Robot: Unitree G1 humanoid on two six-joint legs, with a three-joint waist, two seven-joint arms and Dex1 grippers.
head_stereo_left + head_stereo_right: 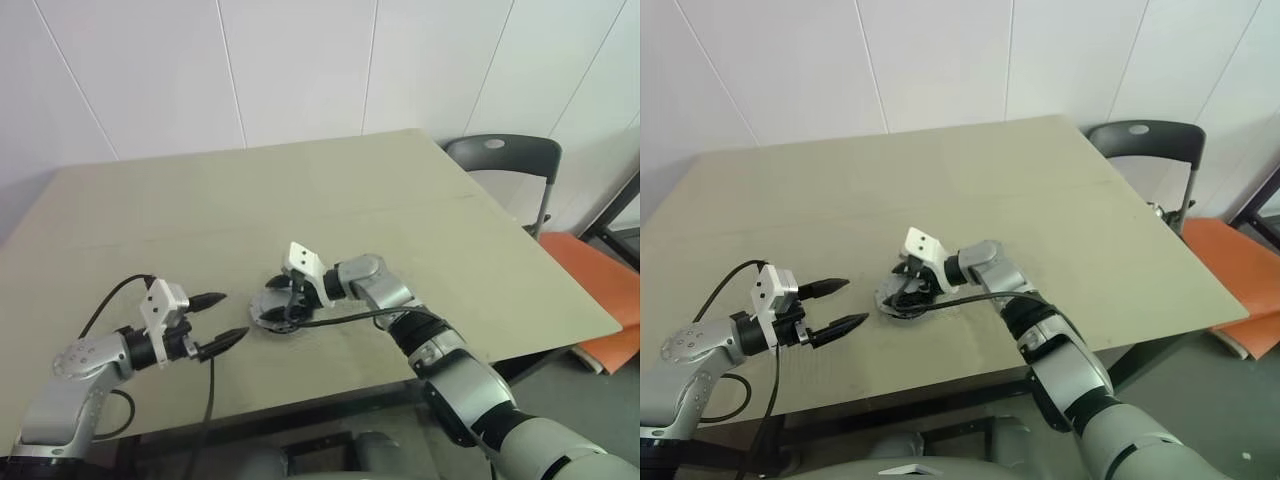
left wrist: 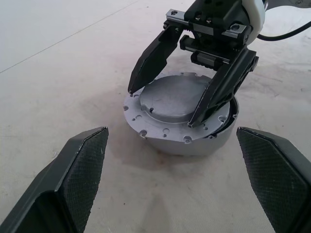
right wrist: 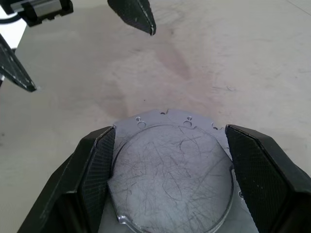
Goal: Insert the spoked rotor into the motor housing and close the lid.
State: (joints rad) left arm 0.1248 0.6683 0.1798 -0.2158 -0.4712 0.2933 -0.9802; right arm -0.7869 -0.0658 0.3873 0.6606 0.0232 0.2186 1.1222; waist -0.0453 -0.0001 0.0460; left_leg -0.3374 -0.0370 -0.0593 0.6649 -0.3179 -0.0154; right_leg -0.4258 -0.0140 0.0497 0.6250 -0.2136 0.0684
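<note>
The motor housing (image 2: pixel 184 143), a short silvery can, stands on the table near the front edge. A flat grey lid (image 2: pixel 170 97) with a raised round centre lies on top of it and covers the inside. The spoked rotor is hidden. My right gripper (image 1: pixel 283 305) comes in from the right, and its two black fingers clasp the lid's raised disc (image 3: pixel 170 170) from both sides. Just left of the housing my left gripper (image 1: pixel 233 315) points at it, open wide and clear of it, with nothing between its fingers.
The beige table (image 1: pixel 300 200) stretches far behind the housing. A black cable (image 1: pixel 350 318) runs along my right arm close to the housing. A grey chair (image 1: pixel 505 155) and an orange seat (image 1: pixel 600 290) stand beyond the table's right edge.
</note>
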